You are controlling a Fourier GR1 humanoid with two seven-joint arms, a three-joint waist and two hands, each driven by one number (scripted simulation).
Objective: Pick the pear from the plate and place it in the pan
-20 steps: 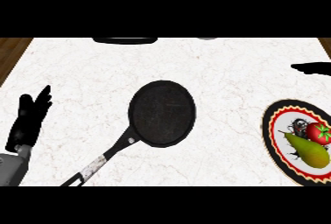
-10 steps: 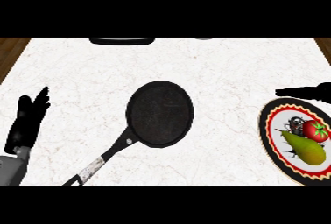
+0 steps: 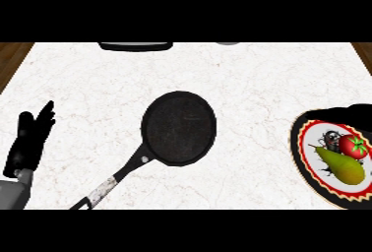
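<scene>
I see the yellow-green pear (image 3: pixel 341 165) on the plate (image 3: pixel 309 170); left hand (image 3: pixel 29 142) fingers straight, right hand's (image 3: pixel 356 112) unclear.

White marble counter (image 3: pixel 254 74) bears a black pan (image 3: pixel 178 128) and plate (image 3: pixel 309 172).

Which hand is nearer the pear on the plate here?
Right. The right hand hangs over the plate's far rim, just beyond the pear; the left hand rests open at the counter's far left.
</scene>
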